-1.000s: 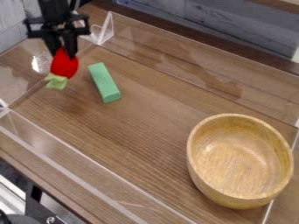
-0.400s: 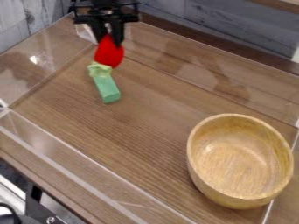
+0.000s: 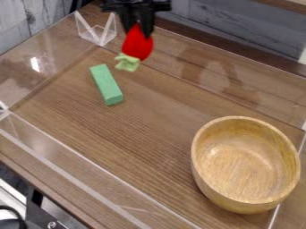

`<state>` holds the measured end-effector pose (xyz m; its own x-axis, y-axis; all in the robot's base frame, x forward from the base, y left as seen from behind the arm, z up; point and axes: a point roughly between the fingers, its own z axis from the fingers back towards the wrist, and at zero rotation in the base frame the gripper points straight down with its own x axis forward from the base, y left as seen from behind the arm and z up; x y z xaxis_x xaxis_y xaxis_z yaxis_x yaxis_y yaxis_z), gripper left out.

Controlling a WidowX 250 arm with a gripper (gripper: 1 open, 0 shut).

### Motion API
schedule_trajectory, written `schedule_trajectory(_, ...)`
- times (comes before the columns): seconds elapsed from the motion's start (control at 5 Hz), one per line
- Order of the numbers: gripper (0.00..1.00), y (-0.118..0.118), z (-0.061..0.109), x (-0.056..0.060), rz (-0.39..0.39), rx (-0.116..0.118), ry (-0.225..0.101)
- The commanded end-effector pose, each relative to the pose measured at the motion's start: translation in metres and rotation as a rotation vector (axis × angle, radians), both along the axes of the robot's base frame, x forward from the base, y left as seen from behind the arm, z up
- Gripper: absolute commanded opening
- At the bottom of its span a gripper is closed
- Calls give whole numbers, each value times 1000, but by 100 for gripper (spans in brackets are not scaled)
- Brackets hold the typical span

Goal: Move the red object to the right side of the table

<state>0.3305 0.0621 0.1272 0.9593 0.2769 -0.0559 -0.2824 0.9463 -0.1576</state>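
claw (image 3: 138,32): clenched on red strawberry toy (image 3: 139,42) | change: carried rightward, past green block (image 3: 106,84) | task: midway; wooden bowl (image 3: 246,164) side ahead

— How many things are there, by kind?
— One red toy (image 3: 138,42), one green block (image 3: 106,84) and one wooden bowl (image 3: 248,163)
— And the rest?
— One table (image 3: 143,134), and one end effector (image 3: 140,27) above it
— So three loose things?
— Yes, three, one of each kind, no two alike
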Motion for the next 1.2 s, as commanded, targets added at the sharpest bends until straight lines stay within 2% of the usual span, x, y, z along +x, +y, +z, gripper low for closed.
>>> schedule_trajectory(0.0, 0, -22, 28, 11, -32, 9, -84)
schedule_trajectory(0.4, 0, -50, 26, 20, -32, 6, -83)
schedule_trajectory(1.0, 0, -69, 13, 21, 83, 13, -70)
